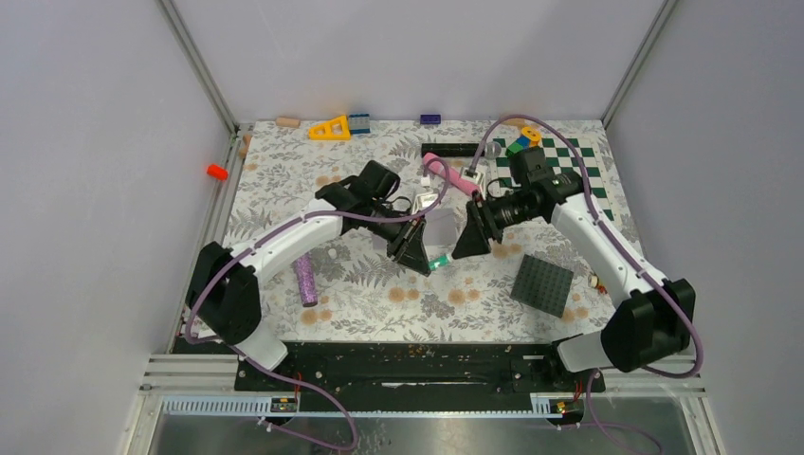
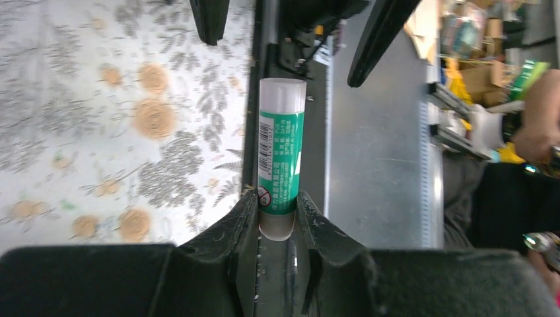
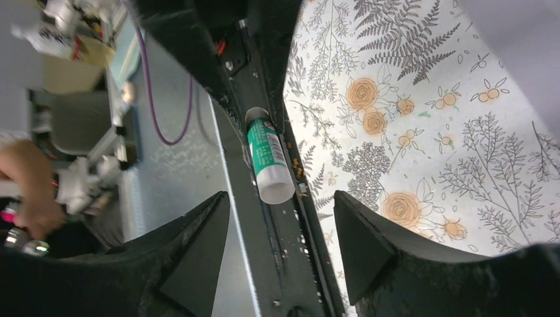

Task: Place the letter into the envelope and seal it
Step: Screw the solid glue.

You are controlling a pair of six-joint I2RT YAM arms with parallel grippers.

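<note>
Left wrist view: left pincer [image 2: 277, 214] clamps the glue stick [image 2: 280, 152] by its base; right pincer [image 3: 280, 201] stands open facing the cap [image 3: 276, 188], and should close squarely, then pull straight.

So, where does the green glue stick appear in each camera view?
Top external: glue stick near centre, a small green spot.
Left wrist: stick at centre, clamped by left gripper.
Right wrist: stick at centre, slanted.
Shared landmark: floral table cover.
</note>
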